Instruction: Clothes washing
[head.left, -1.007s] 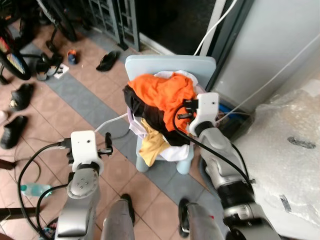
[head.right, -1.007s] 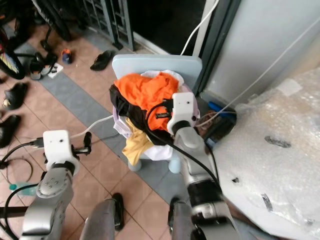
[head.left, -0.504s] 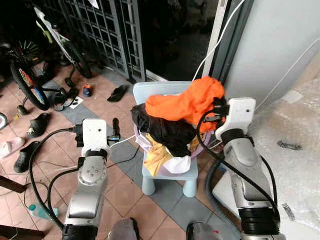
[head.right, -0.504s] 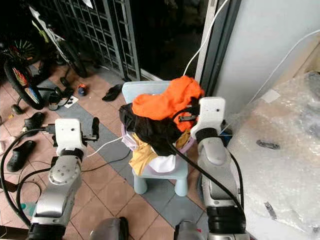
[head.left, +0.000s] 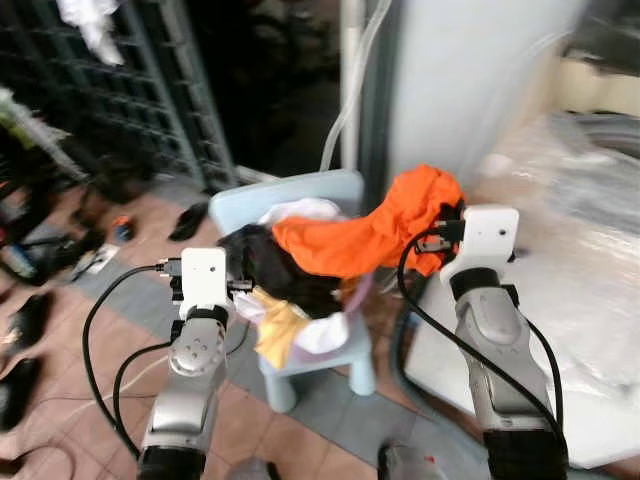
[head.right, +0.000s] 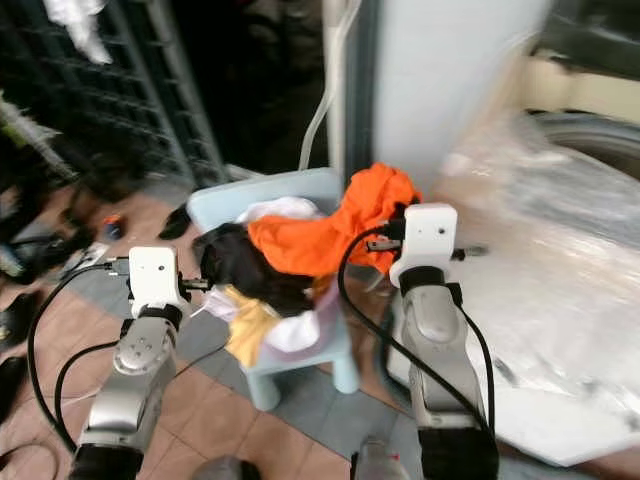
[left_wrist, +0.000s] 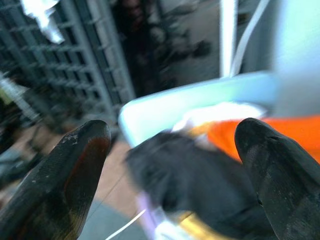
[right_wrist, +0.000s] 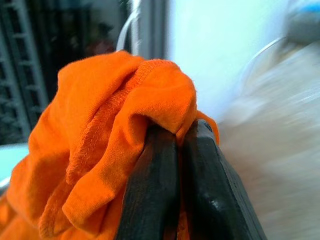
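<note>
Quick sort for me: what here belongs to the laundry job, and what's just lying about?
Job:
- orange garment, pinched in the right gripper
- pile of clothes on the pale blue chair
- left gripper, fingers open, beside the pile
- plastic-wrapped washing machine, blurred

Lying about:
- sandal on the tiled floor
- metal gate
- white hose
</note>
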